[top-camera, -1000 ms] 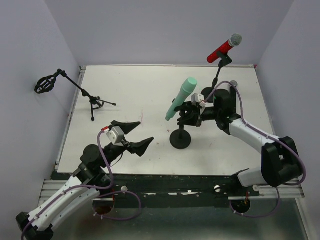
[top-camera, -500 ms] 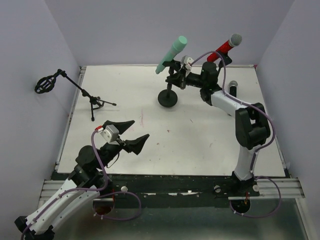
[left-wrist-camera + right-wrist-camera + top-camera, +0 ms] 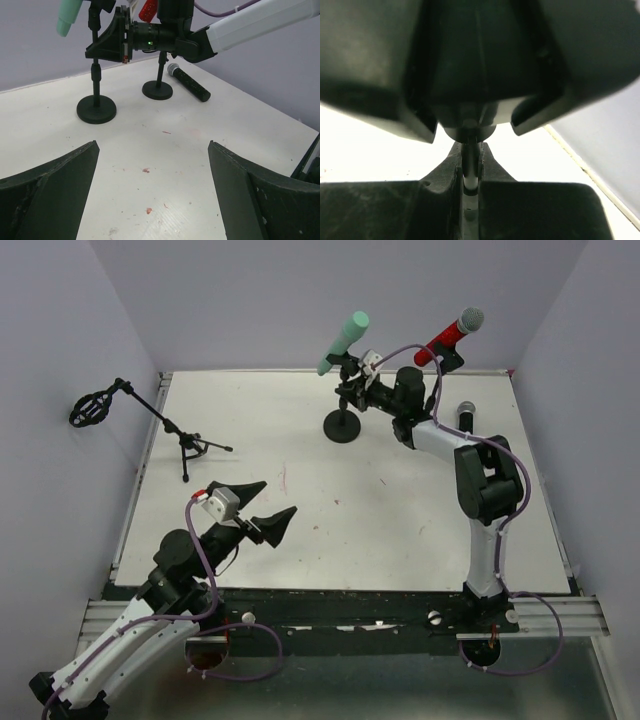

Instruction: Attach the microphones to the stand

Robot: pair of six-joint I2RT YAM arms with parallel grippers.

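Inside my right gripper (image 3: 350, 393), clenched tight, runs the thin pole (image 3: 470, 169) of a round-based stand (image 3: 343, 427); the mint-green microphone (image 3: 343, 342) sits in its clip just above my grip and leans up and off to the right; I judge this load top-heavy, the pole stiff but smooth enough to twist between my fingers, so a hold low under the clip suits it best, with the base set down flat; just to the right of that gripper the red microphone (image 3: 450, 335) is mounted on its own stand, close enough to knock; the black microphone (image 3: 465, 417) lies loose on the table (image 3: 300, 530) near my right forearm, a rigid, slick cylinder that will likely roll; I would take it across the barrel, not the mesh head, which looks easy to dent; the back wall and the table's far edge are near beyond my right gripper, leaving little room that way; my left gripper (image 3: 277, 499) hangs released, fingers spread wide, over open tabletop; the empty stand (image 3: 186, 443) is well apart to its left by the side edge.
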